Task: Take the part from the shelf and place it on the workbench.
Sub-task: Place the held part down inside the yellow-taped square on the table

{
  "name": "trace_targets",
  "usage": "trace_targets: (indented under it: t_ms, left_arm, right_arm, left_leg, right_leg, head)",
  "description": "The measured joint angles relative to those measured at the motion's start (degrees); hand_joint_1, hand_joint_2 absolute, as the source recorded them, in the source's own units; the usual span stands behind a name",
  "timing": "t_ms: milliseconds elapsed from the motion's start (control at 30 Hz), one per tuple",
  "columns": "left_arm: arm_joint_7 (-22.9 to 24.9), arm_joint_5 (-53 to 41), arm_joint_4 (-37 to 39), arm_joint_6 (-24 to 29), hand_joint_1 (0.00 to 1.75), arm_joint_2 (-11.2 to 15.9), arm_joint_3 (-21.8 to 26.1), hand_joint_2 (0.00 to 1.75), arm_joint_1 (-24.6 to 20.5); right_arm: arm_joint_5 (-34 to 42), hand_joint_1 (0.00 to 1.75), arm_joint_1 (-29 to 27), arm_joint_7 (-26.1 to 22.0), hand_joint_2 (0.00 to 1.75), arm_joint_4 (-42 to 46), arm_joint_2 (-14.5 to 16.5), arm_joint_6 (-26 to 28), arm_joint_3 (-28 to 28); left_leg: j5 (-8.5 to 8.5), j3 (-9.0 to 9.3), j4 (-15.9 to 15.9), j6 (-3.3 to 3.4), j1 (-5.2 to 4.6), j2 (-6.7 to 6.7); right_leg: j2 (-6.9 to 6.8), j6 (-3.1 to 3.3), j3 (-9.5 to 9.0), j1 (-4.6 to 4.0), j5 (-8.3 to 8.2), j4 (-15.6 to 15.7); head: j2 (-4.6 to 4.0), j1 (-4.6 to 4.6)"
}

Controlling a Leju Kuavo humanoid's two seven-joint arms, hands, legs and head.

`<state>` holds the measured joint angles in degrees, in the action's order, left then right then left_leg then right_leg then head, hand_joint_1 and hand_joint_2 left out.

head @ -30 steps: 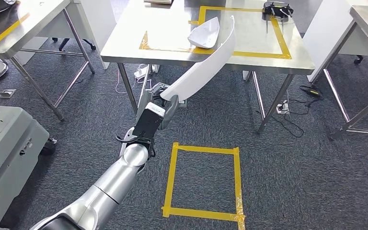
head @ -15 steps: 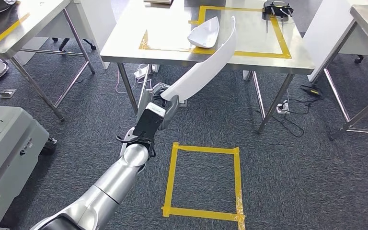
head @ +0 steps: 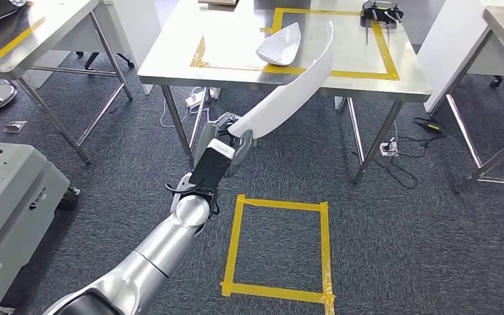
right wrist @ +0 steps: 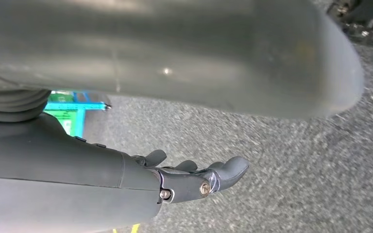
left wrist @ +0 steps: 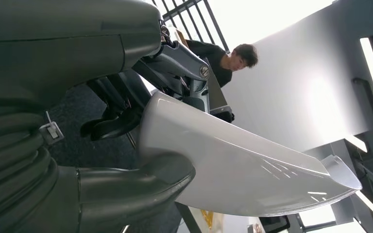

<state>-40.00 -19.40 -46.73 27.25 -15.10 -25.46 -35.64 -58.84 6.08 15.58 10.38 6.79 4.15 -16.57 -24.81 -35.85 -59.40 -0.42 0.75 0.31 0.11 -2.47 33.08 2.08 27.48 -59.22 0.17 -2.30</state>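
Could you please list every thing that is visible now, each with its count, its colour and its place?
Long curved part: one, white, held in the left hand, its far end over the workbench edge.
Smaller part: one, white, on the workbench.
Workbench: one, steel, yellow tape outline, ahead.
Dark object: one, black, far right of the workbench.
Tape square: one, yellow, on the grey carpet.
Person: one, dark top, left wrist view.
Left hand: one, grey, fingers gripping the long curved part.
Right hand: one, dark grey, holding nothing, above the carpet.

Left hand (left wrist: 141, 145) grips the white part (left wrist: 252, 170) (curved, glossy) — person (left wrist: 230, 60) behind.
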Motion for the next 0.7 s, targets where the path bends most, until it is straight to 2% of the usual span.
trace_targets:
  t_ms: [33, 133, 167, 233, 300, 433, 500, 700]
  left_arm:
    - [0.00, 0.01, 0.03, -0.02, 1.75, -0.02, 0.00, 1.75, -0.03]
    - [0.01, 0.01, 0.15, -0.03, 1.75, -0.03, 0.00, 1.75, -0.14]
    - [0.01, 0.01, 0.20, -0.02, 1.75, -0.03, 0.00, 1.75, -0.18]
    - [0.01, 0.01, 0.33, -0.02, 1.75, -0.04, 0.00, 1.75, -0.24]
    - [0.01, -0.01, 0.44, -0.02, 1.75, -0.04, 0.00, 1.75, -0.24]
    - [0.01, -0.14, 0.52, -0.02, 1.75, -0.04, 0.02, 1.75, -0.24]
    - [0.01, -0.18, 0.52, -0.02, 1.75, -0.04, 0.02, 1.75, -0.24]
    - [0.28, -0.10, 0.62, -0.08, 1.75, -0.07, 0.11, 1.75, -0.23]
  right_arm:
    - [-0.04, 0.00, -0.02, 0.04, 0.00, 0.00, 0.08, -0.02, 0.00]
    - [-0.18, 0.00, -0.09, 0.03, 0.00, 0.00, 0.10, 0.01, -0.01]
    - [-0.24, 0.00, -0.09, -0.01, 0.00, 0.00, 0.11, 0.03, -0.01]
    - [-0.33, 0.00, -0.08, -0.07, 0.00, 0.00, 0.12, 0.07, -0.02]
    - [-0.40, 0.00, -0.08, -0.08, 0.00, 0.00, 0.12, 0.13, -0.02]
    - [-0.53, 0.00, -0.07, -0.08, 0.00, 0.00, 0.12, 0.31, -0.02]
    - [-0.58, 0.00, -0.07, -0.08, 0.00, 0.00, 0.12, 0.43, -0.02]
    - [-0.70, 0.00, -0.07, -0.06, 0.00, 0.00, 0.12, 0.51, -0.02]
  left_leg:
    - [-0.04, -0.15, -0.02, 0.16, -0.13, -0.07]
    - [0.07, -0.32, 0.34, 1.89, -0.21, -0.10]
    - [0.18, -0.17, 0.48, 2.08, -0.21, -0.11]
    - [0.64, 0.16, 0.80, 1.48, -0.11, -0.12]
    - [1.05, 0.31, 1.10, 0.43, 0.00, -0.14]
    - [1.04, 0.30, 1.30, -1.06, 0.18, -0.15]
    - [1.00, 0.28, 1.29, -1.38, 0.19, -0.15]
    - [0.91, 0.02, 1.03, -1.36, 0.12, -0.15]
  right_leg:
    - [0.15, 0.38, 0.10, -0.07, -0.01, -0.05]
    - [0.21, 1.06, 0.18, -0.11, -0.22, -0.02]
    - [0.23, 1.25, 0.20, -0.20, -0.23, -0.02]
    - [0.22, 1.57, 0.28, -0.35, -0.27, -0.04]
    - [0.20, 1.76, 0.43, -0.45, -0.33, -0.08]
    - [0.18, 1.89, 0.54, -0.57, -0.29, -0.12]
    - [0.18, 1.91, 0.53, -0.64, -0.27, -0.12]
    - [0.17, 1.83, 0.50, -0.63, -0.32, 0.00]
  head:
    - [0.00, 0.03]
    - [0.00, -0.02]
    - [0.00, -0.02]
    - [0.00, -0.01]
    - [0.00, 0.00]
    - [0.00, 0.00]
    - [0.00, 0.01]
    - [0.00, 0.01]
